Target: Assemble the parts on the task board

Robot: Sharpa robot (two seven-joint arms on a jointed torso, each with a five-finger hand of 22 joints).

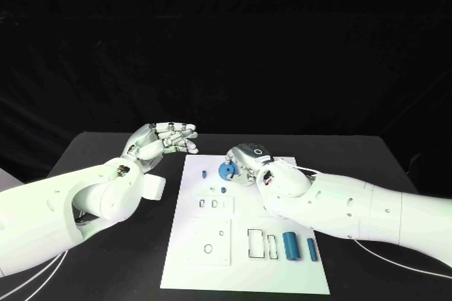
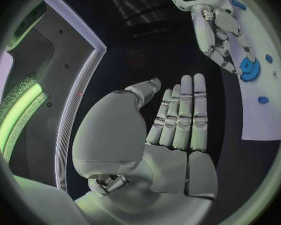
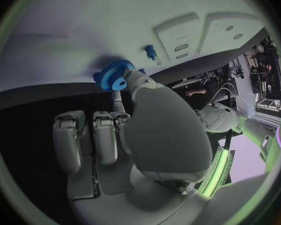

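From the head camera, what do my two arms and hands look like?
Both arms are smooth, bulky white shells. The left hand and the right hand are silver metal with segmented fingers. Thin white cables trail beside each arm, and the right hand carries a round dark patch on its back.

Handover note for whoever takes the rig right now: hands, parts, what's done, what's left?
Left hand: holds nothing, fingers loosely apart, off the task board's far left corner, above the black table.
Right hand: at the board's far end, fingers on the blue gear; the right wrist view shows a thumb and a finger pinching it above the board surface.
Small blue peg stands just left of the gear.
Two blue cylinders lie at the board's near right, untouched, beside empty outlined slots.
Done: hard to say; the gear is still held up.
Left: cylinders and the remaining slots.
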